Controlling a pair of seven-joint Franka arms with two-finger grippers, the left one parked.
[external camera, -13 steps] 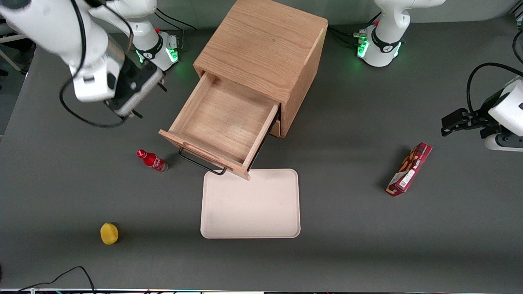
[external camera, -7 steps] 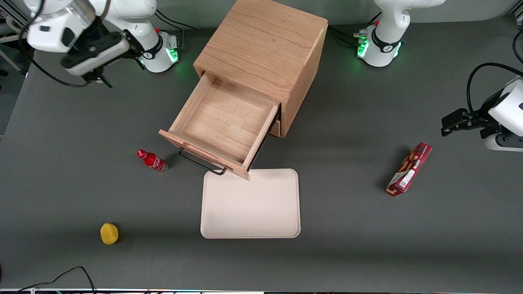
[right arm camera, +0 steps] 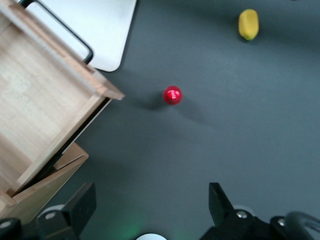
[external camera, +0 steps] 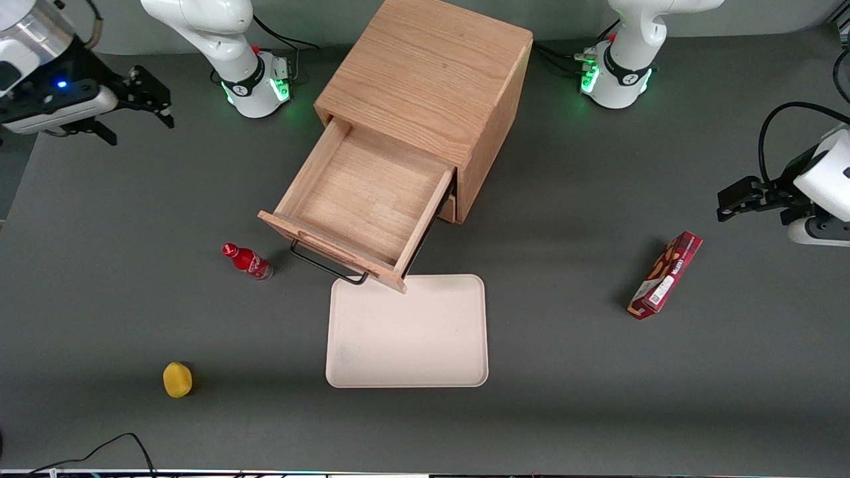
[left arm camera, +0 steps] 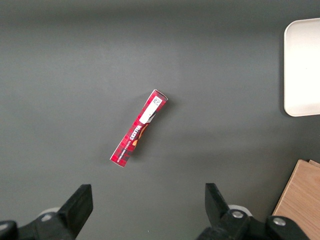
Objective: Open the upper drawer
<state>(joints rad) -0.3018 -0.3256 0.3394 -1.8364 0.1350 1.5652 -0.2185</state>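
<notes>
The oak box cabinet [external camera: 431,86] stands at the back middle of the table. Its upper drawer [external camera: 362,199] is pulled far out, and its shallow wooden tray is empty. The thin black bar handle [external camera: 327,267] hangs at the drawer front, over the edge of a white tray. The drawer also shows in the right wrist view [right arm camera: 45,105], with its handle [right arm camera: 65,30]. My gripper [external camera: 136,99] is open and empty, raised high toward the working arm's end of the table, well away from the drawer. The bottom drawer is mostly hidden under the upper one.
A red bottle [external camera: 247,261] stands beside the drawer front. A white tray [external camera: 407,332] lies in front of the drawer. A yellow lemon [external camera: 177,380] lies nearer the front camera. A red snack box [external camera: 665,275] lies toward the parked arm's end.
My gripper has moved up and away from the open drawer, toward the working arm's end of the table. The drawer has stayed pulled out.
</notes>
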